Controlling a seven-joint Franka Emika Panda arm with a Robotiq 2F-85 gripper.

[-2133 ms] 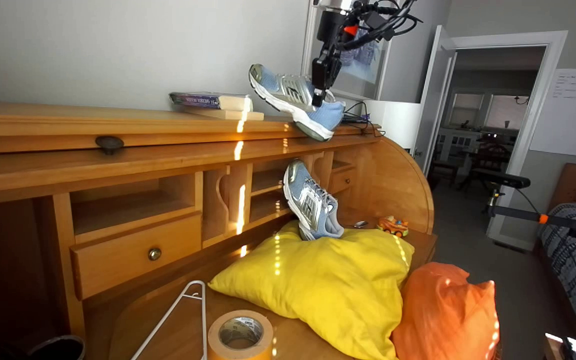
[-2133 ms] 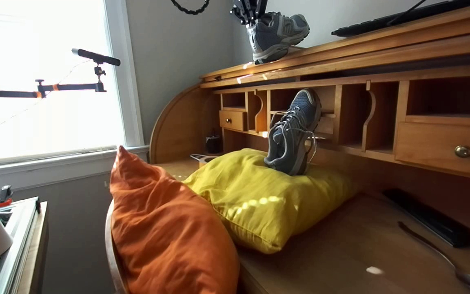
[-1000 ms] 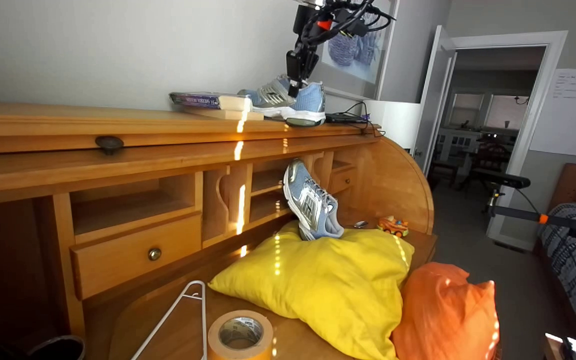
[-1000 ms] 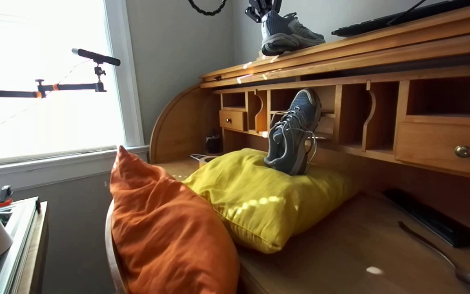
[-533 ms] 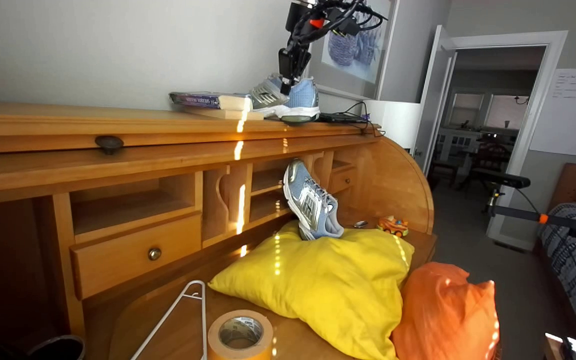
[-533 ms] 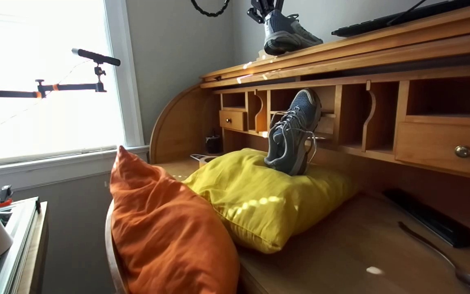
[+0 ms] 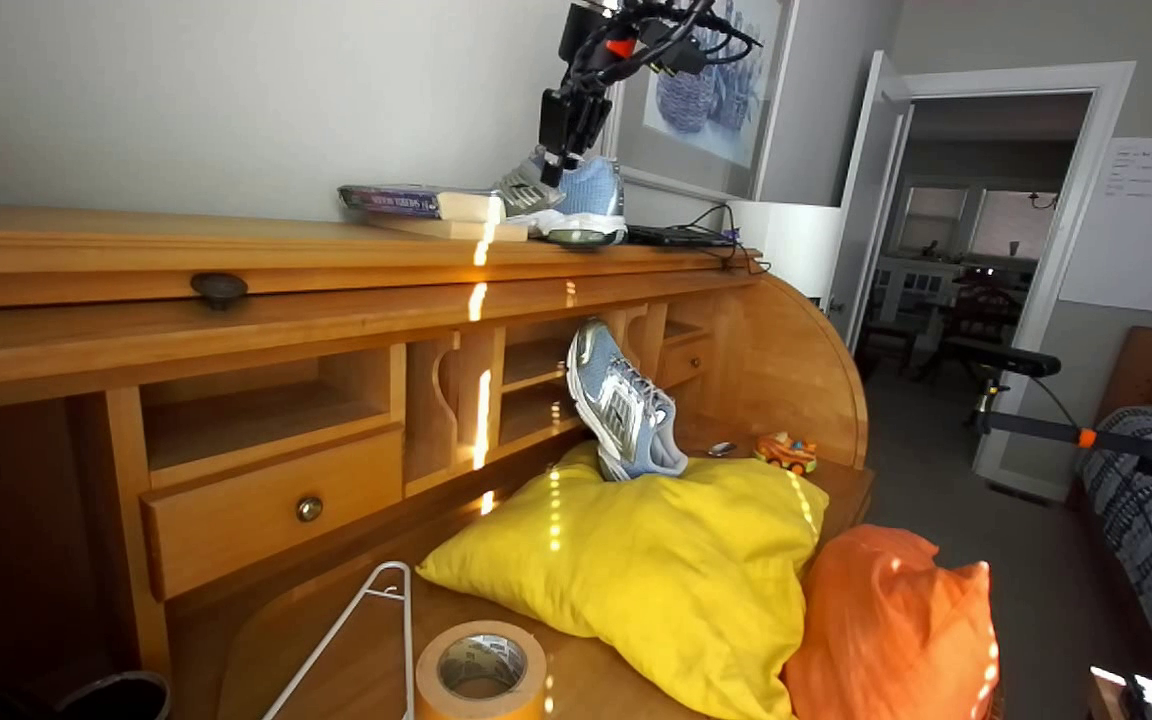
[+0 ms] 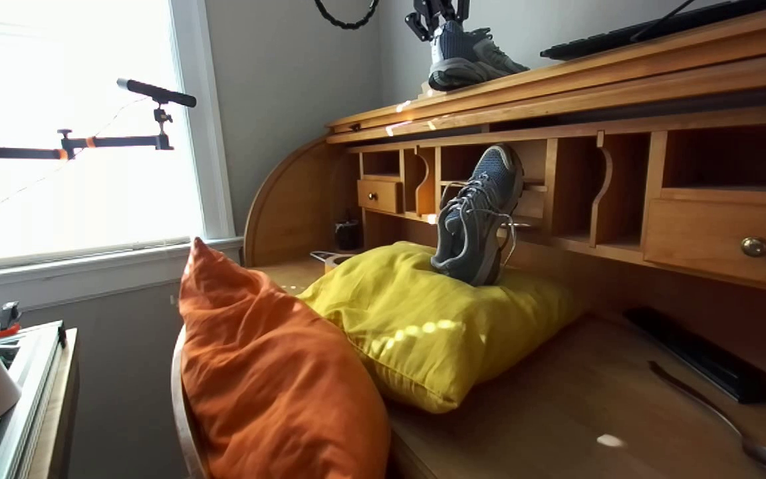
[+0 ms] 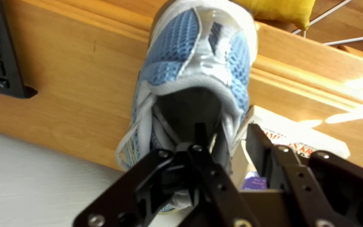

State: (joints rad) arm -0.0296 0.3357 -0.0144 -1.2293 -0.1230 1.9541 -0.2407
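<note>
Shoe [image 7: 593, 188] on the desk [image 7: 336, 260], upper middle of an exterior view (a yellow pillow [image 7: 636, 570], lower down, bears another shoe [image 7: 626, 410]): placing looks done. The gripper [image 9: 227, 130] isn't yet clear; its fingers [image 9: 258, 151] stand apart, loose, astride the shoe's side.

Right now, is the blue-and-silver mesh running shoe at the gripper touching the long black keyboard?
Apart. In the wrist view, a strip of light-brown wooden desktop lies between the shoe and the keyboard.
</note>
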